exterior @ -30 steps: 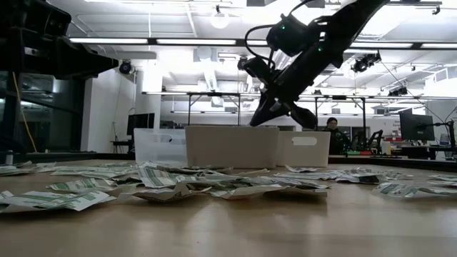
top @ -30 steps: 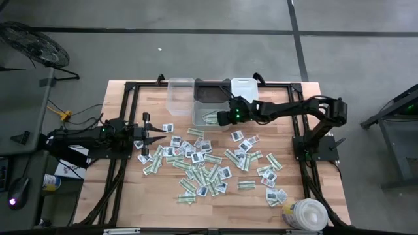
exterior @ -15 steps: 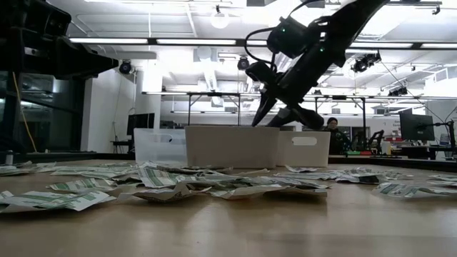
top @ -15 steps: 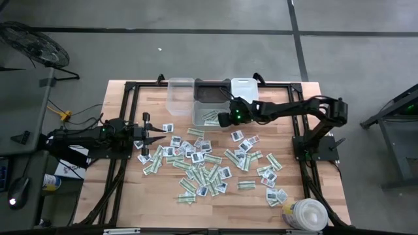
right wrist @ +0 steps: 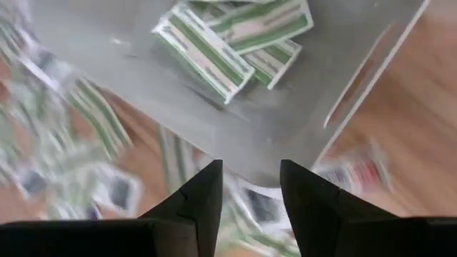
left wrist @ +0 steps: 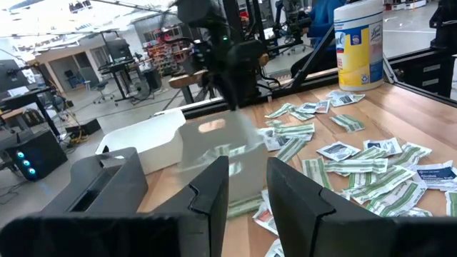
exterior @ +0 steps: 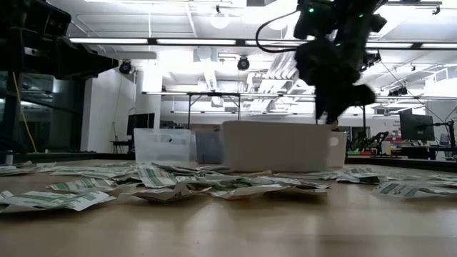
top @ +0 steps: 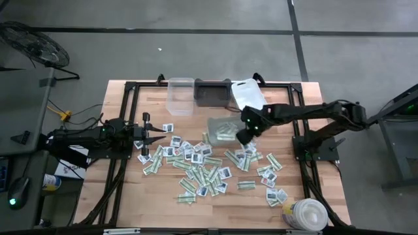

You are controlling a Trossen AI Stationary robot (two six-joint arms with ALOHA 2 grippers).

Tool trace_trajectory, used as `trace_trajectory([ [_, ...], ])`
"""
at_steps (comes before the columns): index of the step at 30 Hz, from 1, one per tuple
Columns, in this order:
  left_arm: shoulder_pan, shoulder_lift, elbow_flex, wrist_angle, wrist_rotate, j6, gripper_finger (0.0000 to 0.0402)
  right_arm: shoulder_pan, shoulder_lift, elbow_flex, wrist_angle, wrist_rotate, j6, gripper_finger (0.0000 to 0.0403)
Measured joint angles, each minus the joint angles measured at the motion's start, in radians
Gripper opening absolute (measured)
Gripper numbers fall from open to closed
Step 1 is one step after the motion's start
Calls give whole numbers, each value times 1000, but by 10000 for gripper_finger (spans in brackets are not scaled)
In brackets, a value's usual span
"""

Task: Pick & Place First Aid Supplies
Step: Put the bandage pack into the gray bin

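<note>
The first aid supplies (top: 202, 163) are lying scattered across the middle of the tabletop (top: 117, 189) in the high view: dozens of small flat sealed packets, some narrow with green and white stripes, others squarish and white with dark print. A few green-and-white strips are sitting inside a clear bin (top: 222, 129) just above the centre of the frame, beside the pile. A second clear bin (top: 181, 96), a dark bin (top: 212, 93) and a white bin (top: 247, 94) are standing along the upper edge of the tabletop, and a round white tub (top: 305, 214) is sitting at the lower right.

The right hand (top: 243, 136) is moving at the right edge of the clear bin near the frame's centre; in its wrist view its two fingers (right wrist: 201, 200) are standing apart with the corner of the bin's rim between them, and the bin is moving with the hand. The left hand (top: 159, 137) is waiting at centre left by the edge of the pile, fingers (left wrist: 214, 189) parted by a narrow gap, holding nothing
</note>
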Motion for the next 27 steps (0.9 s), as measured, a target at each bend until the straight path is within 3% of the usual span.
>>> trace_trajectory([
  [4,0,0,0,0,0,0,96,-4,-28,-1,-17,83,-31,135],
  [14,0,0,0,0,0,0,96,-16,-55,-1,94,142,20,135],
  [23,0,0,0,0,0,0,96,97,-186,-1,-190,223,174,135],
  [27,0,0,0,0,0,0,96,176,-201,-17,-323,238,145,135],
])
